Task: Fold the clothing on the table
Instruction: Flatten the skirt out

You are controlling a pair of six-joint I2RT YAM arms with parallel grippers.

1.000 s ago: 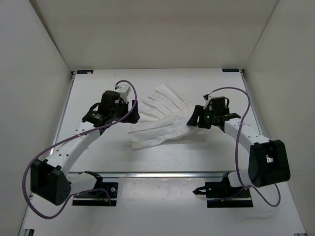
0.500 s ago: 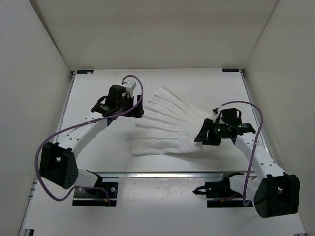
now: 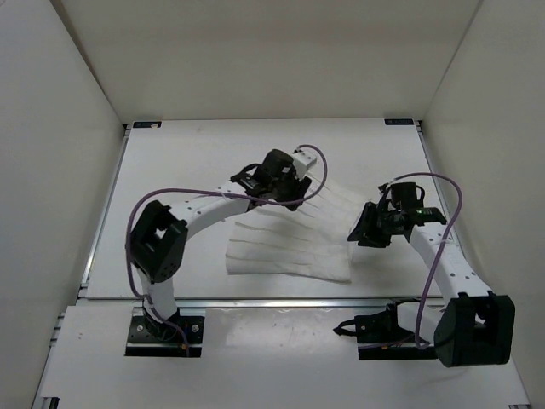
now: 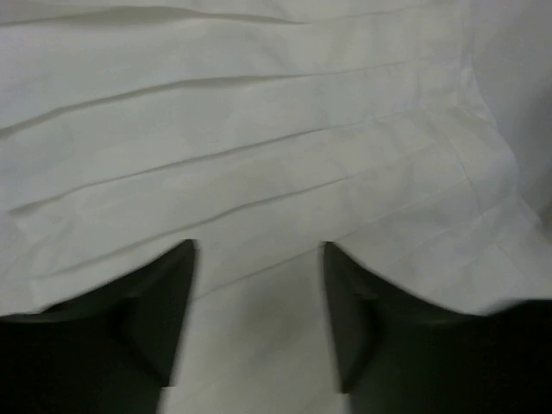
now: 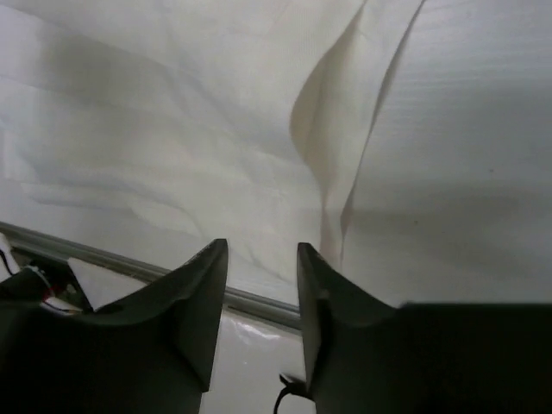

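**Step in hand (my judgement):** take hold of two edges of the clothing for the first fold.

**Position of the work:** The clothing lies spread flat near the middle of the table. Its pleats fan from the 9 o'clock edge toward 1 o'clock.

**Gripper state:**
- The left gripper has its jaws wide apart with nothing between them. It hovers well above the pleats in the upper middle of the clothing.
- The right gripper has its jaws partly apart. Cloth and the aluminium rail show through the gap, and I see nothing clamped. It sits at the clothing's 3 o'clock edge, where the cloth stands up in a ridge that runs to one fingertip.

**Procedure I would follow:**
1. I bring each gripper down at the very edge of the cloth, so one finger slides beneath it and the other stays above.
2. I close on all the layers at that edge. The fabric looks thin, and a partial bite would likely slip.
3. I confirm both grips in the wrist views before lifting.
4. I raise both sides level and carry them together toward 6 o'clock, keeping the pleats parallel.
5. I move slowly, because dragging could bunch the cloth against the table.
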